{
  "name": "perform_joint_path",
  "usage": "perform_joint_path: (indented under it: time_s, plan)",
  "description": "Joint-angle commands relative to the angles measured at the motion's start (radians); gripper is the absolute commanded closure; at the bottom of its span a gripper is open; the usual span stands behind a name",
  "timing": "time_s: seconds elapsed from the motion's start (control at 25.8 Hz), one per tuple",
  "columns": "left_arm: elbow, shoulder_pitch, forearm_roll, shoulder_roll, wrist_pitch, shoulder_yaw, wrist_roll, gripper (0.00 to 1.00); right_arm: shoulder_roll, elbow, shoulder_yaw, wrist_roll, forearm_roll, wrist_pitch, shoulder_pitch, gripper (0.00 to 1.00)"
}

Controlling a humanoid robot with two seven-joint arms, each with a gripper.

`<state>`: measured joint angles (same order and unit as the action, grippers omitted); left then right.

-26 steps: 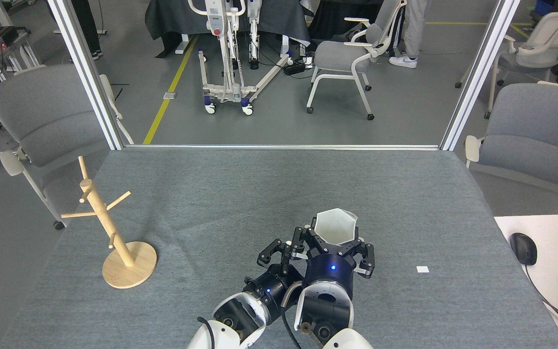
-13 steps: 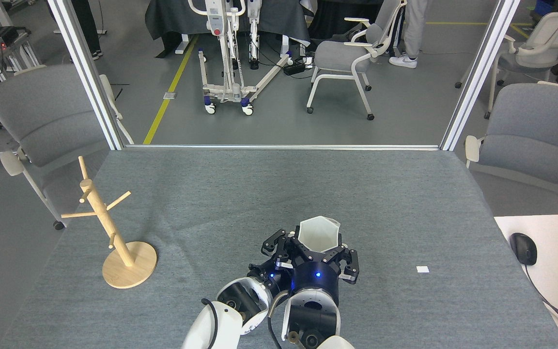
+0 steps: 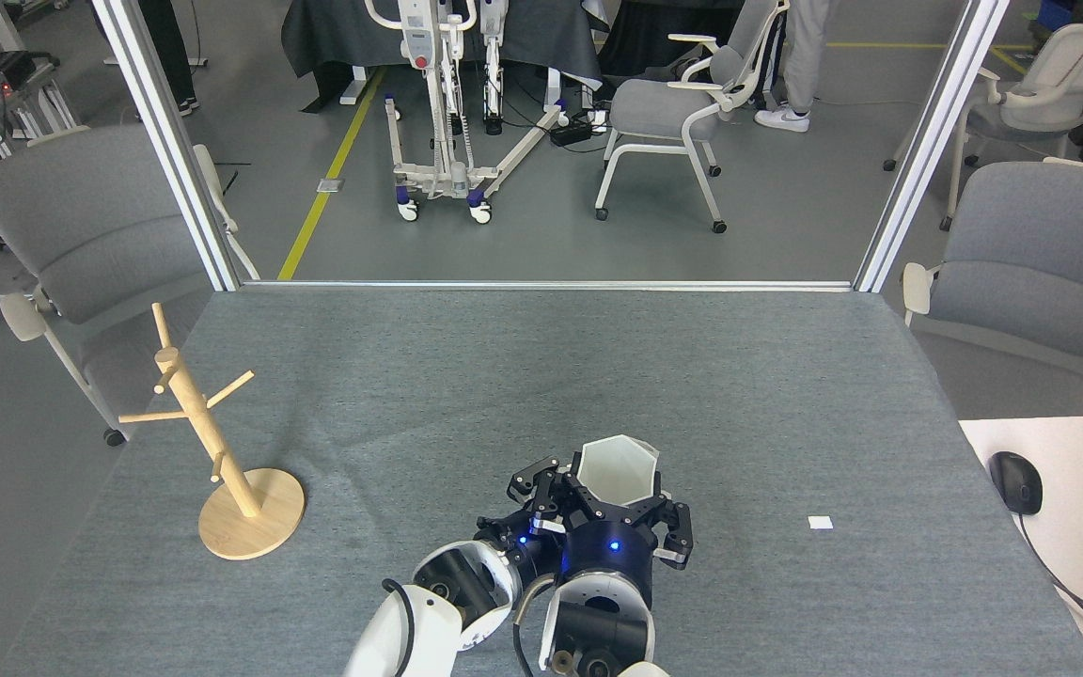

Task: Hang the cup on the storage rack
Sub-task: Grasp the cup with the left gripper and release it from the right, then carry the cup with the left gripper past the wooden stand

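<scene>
While the cup [image 3: 617, 467] is being held upright above the grey table [image 3: 541, 376], its open hexagonal mouth is being turned up toward the head view. The right gripper's black fingers [image 3: 668, 519] are being opened around the cup's lower sides. The handle is not being shown from this angle.

The left gripper [image 3: 541, 480] is being kept just beside the cup, on its left, with one dark finger [image 3: 532, 470] reaching toward the cup's wall. Whether that finger is touching the cup cannot be told. Its jaws are being seen end-on and partly hidden behind the right wrist, so their spread cannot be told either. Blue lamps are glowing on both wrists.

The storage rack [image 3: 208, 432] is being left well apart from the cup, near the table's left edge. It is standing on its round base [image 3: 252, 515], with the pole leaning slightly and bare pegs branching off to both sides. No cup is being carried on any peg.

A small white tag [image 3: 820, 523] is lying flat on the cloth to the right of the grippers. A black mouse [image 3: 1015, 481] is resting on a white desk [image 3: 1059, 470] at the right edge. Grey chairs [image 3: 1040, 254] are standing beyond the table.
</scene>
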<state>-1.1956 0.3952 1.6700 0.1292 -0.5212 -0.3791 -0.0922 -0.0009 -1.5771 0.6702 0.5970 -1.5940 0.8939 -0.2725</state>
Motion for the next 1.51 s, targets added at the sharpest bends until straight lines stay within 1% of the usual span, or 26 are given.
perform_joint_path:
  time_s: [0.0, 0.08, 0.12, 0.16, 0.31, 0.39, 0.47, 0.54, 0.58, 0.62, 0.7, 0.74, 0.78, 0.85, 0.93, 1.01, 1.09, 1.13, 1.24, 1.28, 1.4, 1.47]
  plan:
    - [0.002, 0.004, -0.001, 0.0, -0.043, 0.003, -0.004, 1.0, -0.005, 0.0, -0.029, -0.013, -0.003, -0.098, -0.001, 0.01]
    - [0.002, 0.004, -0.001, 0.0, -0.042, 0.003, -0.008, 1.0, -0.007, 0.0, -0.037, -0.029, -0.004, -0.113, -0.001, 0.01]
    - [0.002, 0.004, -0.001, 0.0, -0.042, 0.003, -0.008, 1.0, -0.005, 0.0, -0.04, -0.062, -0.006, -0.132, -0.001, 0.01]
    - [0.004, 0.004, -0.001, -0.002, -0.042, 0.003, -0.008, 1.0, -0.002, 0.0, -0.043, -0.115, -0.004, -0.148, -0.001, 0.01]
    - [0.01, 0.004, -0.001, -0.005, -0.042, 0.005, -0.008, 1.0, 0.001, -0.001, -0.116, -0.39, 0.02, -0.216, 0.009, 0.02]
    - [0.013, 0.002, -0.001, -0.006, -0.042, 0.005, -0.009, 1.0, 0.001, -0.006, -0.135, -0.496, 0.072, -0.245, 0.009, 0.02]
    - [0.028, -0.001, -0.001, -0.006, -0.04, 0.005, -0.009, 1.0, -0.001, -0.008, -0.155, -0.574, 0.154, -0.263, 0.009, 0.02]
    - [0.034, -0.004, -0.001, -0.008, -0.04, 0.006, -0.008, 1.0, -0.004, -0.008, -0.179, -0.629, 0.235, -0.283, 0.006, 0.02]
    - [0.033, -0.007, -0.003, -0.008, -0.04, 0.009, -0.008, 1.0, -0.008, -0.008, -0.201, -0.646, 0.261, -0.294, 0.004, 0.02]
    - [0.028, -0.015, -0.003, -0.008, -0.04, 0.017, -0.008, 1.0, -0.011, -0.008, -0.23, -0.657, 0.273, -0.305, 0.004, 0.02]
    - [0.007, -0.039, -0.003, -0.008, -0.04, 0.042, -0.004, 1.0, -0.016, -0.008, -0.319, -0.658, 0.275, -0.362, 0.004, 0.02]
    - [-0.016, -0.055, -0.003, -0.013, -0.04, 0.059, -0.004, 1.0, -0.024, -0.006, -0.385, -0.66, 0.276, -0.421, 0.007, 0.02]
    - [-0.044, -0.076, -0.003, -0.019, -0.04, 0.085, -0.004, 1.0, -0.034, -0.006, -0.462, -0.66, 0.276, -0.503, 0.012, 0.02]
    - [-0.113, -0.13, -0.003, -0.036, -0.042, 0.16, -0.004, 1.0, -0.065, 0.002, -0.618, -0.66, 0.279, -0.711, 0.027, 0.01]
    - [-0.196, -0.197, -0.001, -0.06, -0.043, 0.227, -0.004, 1.0, -0.11, 0.017, -0.744, -0.654, 0.289, -0.902, 0.073, 0.01]
    - [-0.277, -0.272, -0.001, -0.1, -0.043, 0.278, -0.001, 1.0, -0.128, 0.025, -0.83, -0.651, 0.287, -1.014, 0.13, 0.01]
    - [-0.349, -0.358, -0.001, -0.128, -0.042, 0.335, 0.003, 1.0, -0.128, 0.025, -0.856, -0.648, 0.267, -1.043, 0.187, 0.01]
    - [-0.374, -0.398, -0.003, -0.135, -0.042, 0.373, 0.006, 1.0, -0.122, 0.02, -0.862, -0.648, 0.244, -1.047, 0.213, 0.01]
    - [-0.409, -0.496, -0.001, -0.143, -0.045, 0.49, 0.009, 1.0, -0.113, 0.006, -0.863, -0.648, 0.137, -1.047, 0.285, 0.01]
    - [-0.424, -0.532, -0.001, -0.152, -0.045, 0.536, 0.009, 1.0, -0.106, 0.0, -0.863, -0.648, 0.123, -1.049, 0.299, 0.01]
    - [-0.449, -0.607, -0.001, -0.163, -0.046, 0.687, 0.015, 1.0, -0.114, -0.001, -0.865, -0.648, 0.124, -1.064, 0.297, 0.01]
    - [-0.446, -0.615, -0.001, -0.161, -0.046, 0.793, 0.025, 1.0, -0.116, -0.001, -0.876, -0.648, 0.126, -1.089, 0.288, 0.01]
